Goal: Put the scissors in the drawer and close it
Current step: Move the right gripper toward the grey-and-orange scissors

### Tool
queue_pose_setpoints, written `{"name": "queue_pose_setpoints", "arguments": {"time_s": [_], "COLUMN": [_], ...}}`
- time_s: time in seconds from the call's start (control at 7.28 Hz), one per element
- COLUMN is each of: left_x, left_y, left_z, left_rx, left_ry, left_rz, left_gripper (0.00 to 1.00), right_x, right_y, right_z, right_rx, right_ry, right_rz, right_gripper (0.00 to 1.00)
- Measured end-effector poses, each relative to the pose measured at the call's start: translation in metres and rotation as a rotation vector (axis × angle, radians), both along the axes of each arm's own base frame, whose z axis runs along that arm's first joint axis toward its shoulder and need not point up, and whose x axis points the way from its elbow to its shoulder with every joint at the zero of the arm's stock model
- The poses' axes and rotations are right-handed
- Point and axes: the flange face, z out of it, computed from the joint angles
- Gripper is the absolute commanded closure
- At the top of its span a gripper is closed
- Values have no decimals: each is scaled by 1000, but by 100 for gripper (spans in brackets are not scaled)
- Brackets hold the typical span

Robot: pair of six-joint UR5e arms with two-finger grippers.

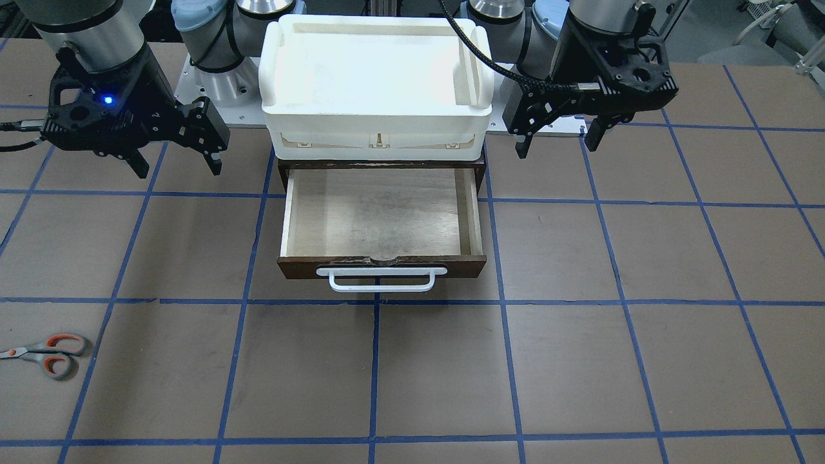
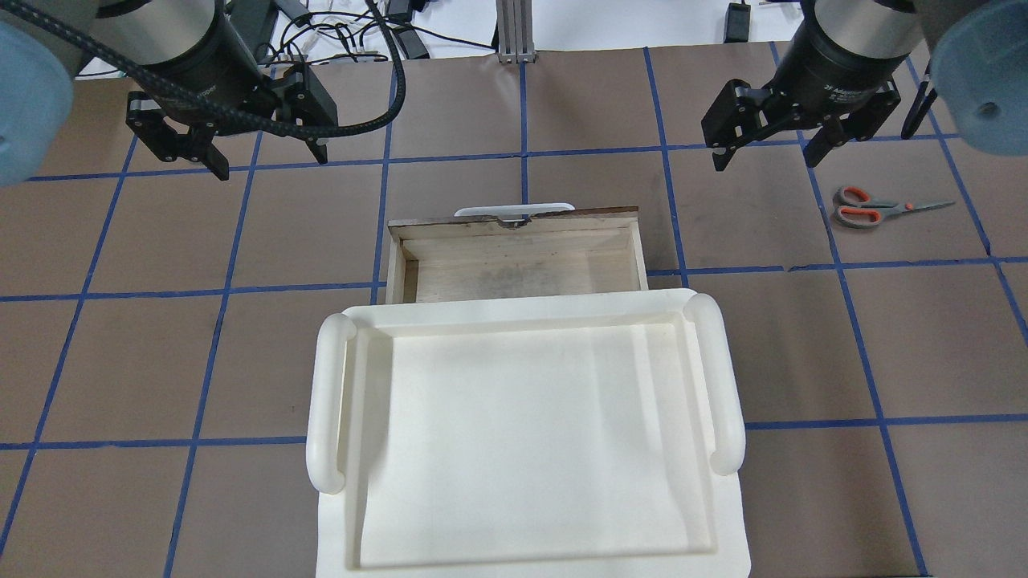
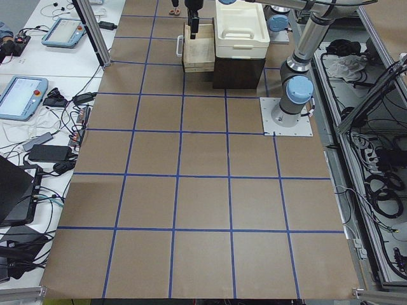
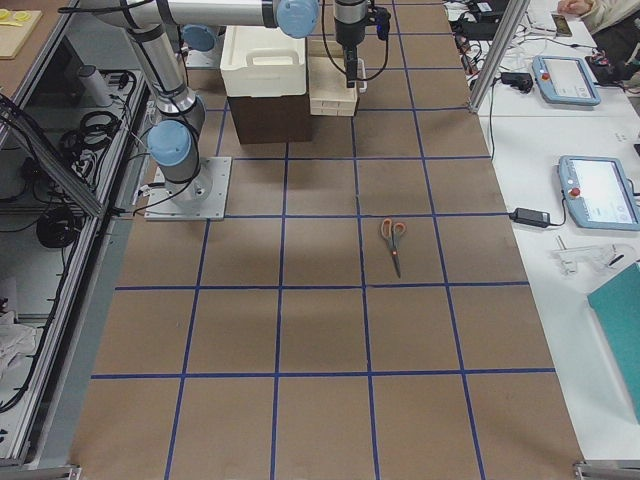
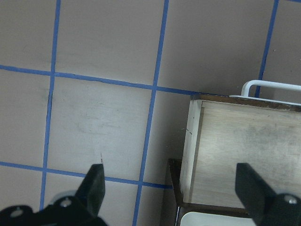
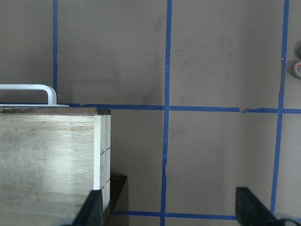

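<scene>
The scissors (image 1: 45,353) lie flat on the brown table on my right side, also in the overhead view (image 2: 875,207) and the right side view (image 4: 392,240); an orange-and-grey handle tip shows at the right wrist view's edge (image 6: 297,66). The dark brown drawer (image 1: 380,219) is pulled open and empty, with its white handle (image 1: 380,279) pointing away from me; it also shows from overhead (image 2: 522,257). My right gripper (image 2: 767,160) is open and empty, hovering between drawer and scissors. My left gripper (image 2: 270,164) is open and empty, hovering left of the drawer.
A white plastic tray (image 2: 329,401) sits on top of the dark cabinet (image 4: 268,118) that holds the drawer. The table is brown with a blue tape grid. Both wrist views show a drawer corner (image 5: 244,150) (image 6: 47,155) below the open fingers.
</scene>
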Motion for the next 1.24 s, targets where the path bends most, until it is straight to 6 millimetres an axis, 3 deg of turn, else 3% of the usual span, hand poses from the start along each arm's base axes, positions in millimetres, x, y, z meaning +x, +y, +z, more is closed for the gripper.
{"name": "queue_pose_setpoints", "arguments": {"time_s": [1.24], "left_x": [-1], "left_y": [8], "left_z": [3], "left_rx": [17], "left_ry": [7], "left_rz": [-1], "left_gripper": [0], "right_x": [-10], "right_y": [-5], "right_z": [-4], "right_rx": [3], "right_ry": [27], "right_rz": [13], "right_gripper": [0]}}
